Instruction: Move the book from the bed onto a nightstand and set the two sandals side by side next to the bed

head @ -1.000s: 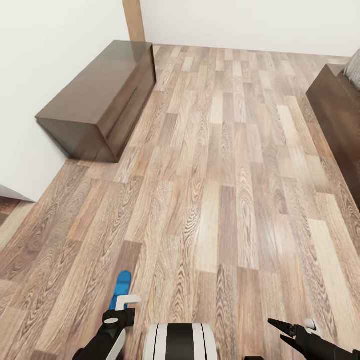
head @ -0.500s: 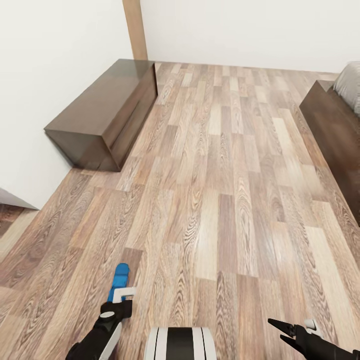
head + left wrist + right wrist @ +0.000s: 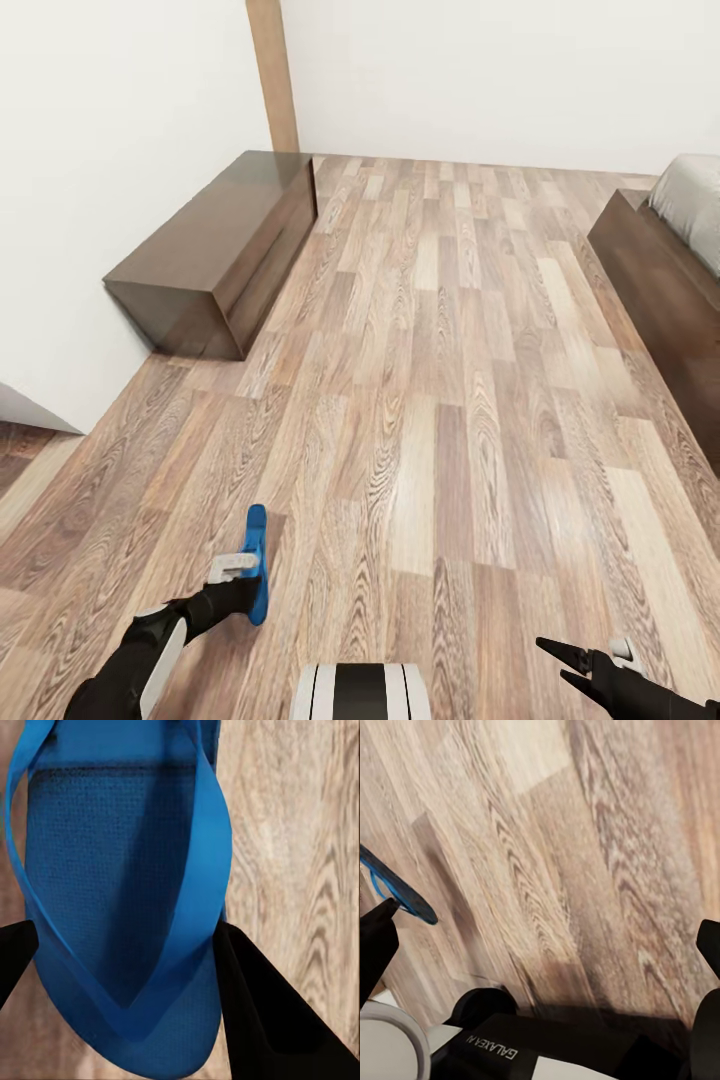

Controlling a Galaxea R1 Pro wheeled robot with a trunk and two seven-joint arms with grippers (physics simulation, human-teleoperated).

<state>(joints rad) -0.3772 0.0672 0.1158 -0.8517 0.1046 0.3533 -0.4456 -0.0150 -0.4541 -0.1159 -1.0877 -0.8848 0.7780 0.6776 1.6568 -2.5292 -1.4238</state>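
My left gripper (image 3: 243,583) is shut on one bright blue sandal (image 3: 257,562), holding it on its edge above the wood floor at the near left. Close up in the left wrist view, the sandal (image 3: 127,892) and its strap sit between two black fingers (image 3: 259,1012). The right wrist view catches the same sandal (image 3: 396,891) edge-on. My right gripper (image 3: 572,663) hangs open and empty at the near right; its fingers stand wide apart in the right wrist view (image 3: 540,960). The bed (image 3: 655,275), with its dark frame and off-white mattress, lies along the right edge. The book and the nightstand are out of view.
A long low dark cabinet (image 3: 215,250) stands against the white wall on the left, with a wooden post (image 3: 272,70) behind it. Wood-plank floor (image 3: 450,380) stretches between cabinet and bed. A white wall corner (image 3: 40,380) juts in at the near left.
The head camera has tilted up, so the whole picture slid down. My left arm swung outward and turned the sandal from flat to on edge. The right gripper kept its place.
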